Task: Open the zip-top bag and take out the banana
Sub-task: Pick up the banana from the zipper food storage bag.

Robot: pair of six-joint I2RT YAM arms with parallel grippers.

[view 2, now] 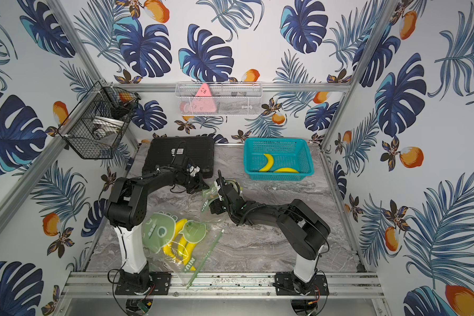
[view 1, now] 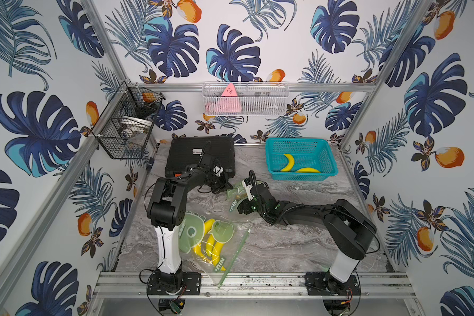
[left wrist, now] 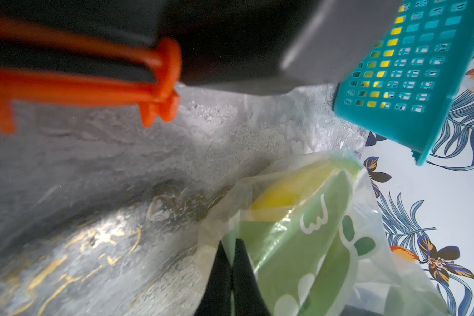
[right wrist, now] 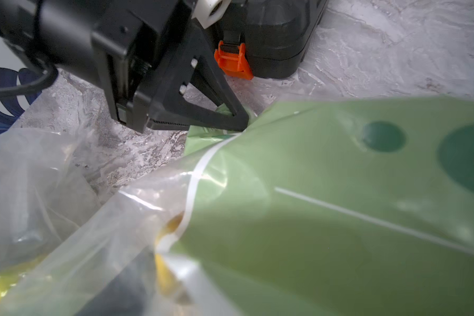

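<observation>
Looking for words first, you can read just one: "NIU+" in white letters on a green strip of the second bag (view 1: 222, 235). That bag lies well away from the teal basket (view 1: 303, 142), at the front edge of the bench (view 1: 285, 246), and it has yellow bananas in it. Green letters also show on the zip-top bag (view 1: 237, 191) by the right fingers (view 1: 240, 208), but they are folded and you cannot read them. A white label on the black case (view 1: 219, 153) is too small to read.

Your zip-top bag sits near the basket's front corner, on the case side. The left fingers (right wrist: 240, 123) are pinched tight on its green edge. The right fingers are tucked in the plastic, still wide open, but you cannot tell if they are holding something. The banana (left wrist: 285, 197) is inside this bag, and its yellow shows through the clear plastic.

Two bananas (view 1: 289, 162) lie in the basket, which sits close to the back wall and the bench's side edge. The second bag's zip strip hangs over the front edge onto the metal rail (view 1: 257, 281). In front of the basket the bench is bare and gives you wide room.
</observation>
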